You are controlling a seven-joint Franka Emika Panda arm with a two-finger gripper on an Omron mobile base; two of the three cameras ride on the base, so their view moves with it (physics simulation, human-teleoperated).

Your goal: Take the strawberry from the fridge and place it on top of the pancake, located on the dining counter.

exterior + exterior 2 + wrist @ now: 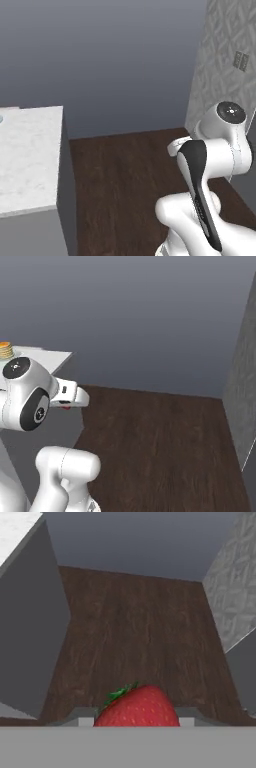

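Observation:
The strawberry (137,708), red with a green leafy cap, sits at the bottom of the hand view, and my gripper (136,720) is shut on it. Its grey fingertips (80,718) show at either side of the fruit. In the right base view a sliver of the strawberry (66,406) peeks out under the white hand. The pancake (5,350) is a tan-orange stack at the far left on the dining counter (52,359). The white marble dining counter (30,150) lies left of the arm, with the teal plate's edge (1,119) at the frame border. The hand hovers over the floor beside the counter's grey base (30,627).
Dark wooden floor (125,175) stretches ahead to a plain grey wall (100,60). A patterned pale wall (225,75) with a switch plate (241,60) stands on the right. A dark grey panel (245,667) runs along the right edge.

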